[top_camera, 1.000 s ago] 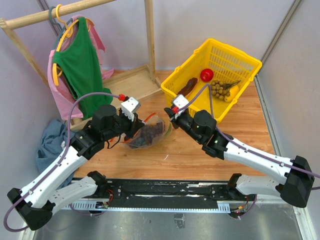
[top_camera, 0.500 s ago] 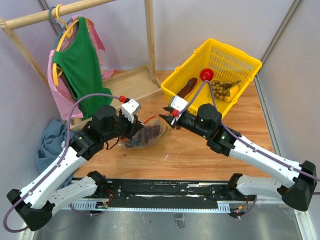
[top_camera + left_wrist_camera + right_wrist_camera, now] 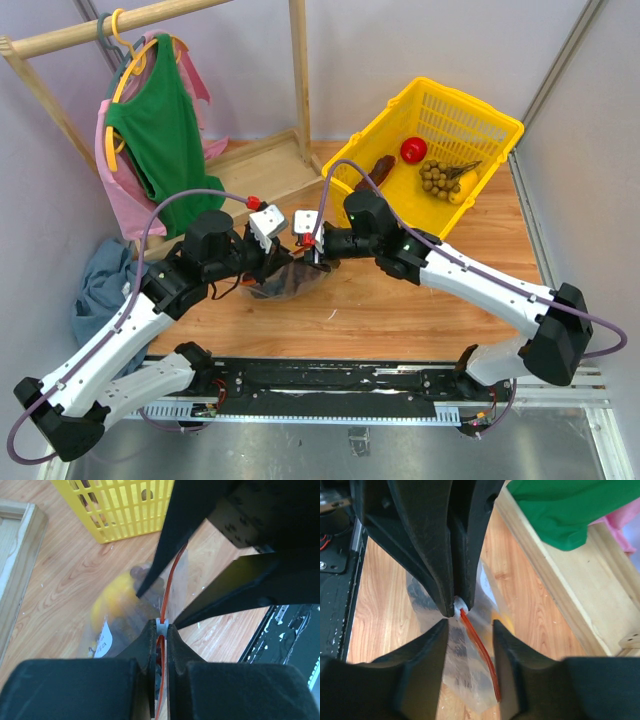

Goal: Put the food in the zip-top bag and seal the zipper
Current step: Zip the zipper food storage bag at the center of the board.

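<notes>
Yellow basket (image 3: 470, 100) and rack base (image 3: 255, 165) behind bag (image 3: 293, 285)

You're getting just one printed thing: a small white label (image 3: 102, 641) on the zip-top bag (image 3: 125, 617), seen in the left wrist view. It's showing dark print, but it's blurring out, so you're reading nothing.

The zip-top bag (image 3: 292, 282) sits between the left gripper (image 3: 160, 627) and right gripper (image 3: 470, 630), basket (image 3: 470, 102) behind and right.
</notes>
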### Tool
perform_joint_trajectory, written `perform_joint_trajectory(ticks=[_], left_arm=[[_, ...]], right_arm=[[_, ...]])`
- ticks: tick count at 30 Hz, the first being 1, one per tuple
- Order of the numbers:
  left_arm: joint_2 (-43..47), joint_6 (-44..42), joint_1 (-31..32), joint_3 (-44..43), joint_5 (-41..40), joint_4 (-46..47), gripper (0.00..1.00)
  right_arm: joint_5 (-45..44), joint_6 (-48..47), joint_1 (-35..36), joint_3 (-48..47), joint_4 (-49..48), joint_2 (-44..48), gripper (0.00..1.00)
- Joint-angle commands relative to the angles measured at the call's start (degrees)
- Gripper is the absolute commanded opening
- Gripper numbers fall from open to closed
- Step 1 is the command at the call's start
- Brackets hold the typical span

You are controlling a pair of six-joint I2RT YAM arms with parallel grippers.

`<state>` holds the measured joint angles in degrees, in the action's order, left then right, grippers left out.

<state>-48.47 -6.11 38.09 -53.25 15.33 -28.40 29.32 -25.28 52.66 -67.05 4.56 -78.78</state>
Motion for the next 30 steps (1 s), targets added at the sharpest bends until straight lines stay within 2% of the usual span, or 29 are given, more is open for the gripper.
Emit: perform_joint_trajectory(ticks=[1, 5, 6, 10, 19, 30], left_arm=[[0.4, -1.1, 0.1, -2.3, 2.3, 4.3, 0.0], [0.5, -1.0, 0.1, -2.1, 2.0, 3.8, 0.0], [0.7, -1.0, 0.1, -2.1, 1.7, 3.5, 0.0], [1.4, -0.1, 0.1, -1.8, 0.0, 2.7, 0.0], [1.8, 2.1, 0.1, -2.8, -1.5, 1.0, 0.0], [2.3, 3.7, 0.1, -3.8, -2.5, -1.8, 0.0]], right_arm=[[2.0, -2.0, -1.0, -1.9, 2.6, -1.2, 0.33], [1.5, -0.5, -1.4, -1.7, 1.7, -1.0, 0.05], [1.3, -0.2, -1.5, -1.5, 1.3, -0.6, 0.01], [-2.5, 2.8, -1.5, 1.0, -1.9, 1.9, 0.01], [-21.4, 12.4, -1.5, 5.0, -7.0, 6.5, 0.01], [-36.8, 14.1, -1.6, 7.9, -6.7, 11.2, 0.01]])
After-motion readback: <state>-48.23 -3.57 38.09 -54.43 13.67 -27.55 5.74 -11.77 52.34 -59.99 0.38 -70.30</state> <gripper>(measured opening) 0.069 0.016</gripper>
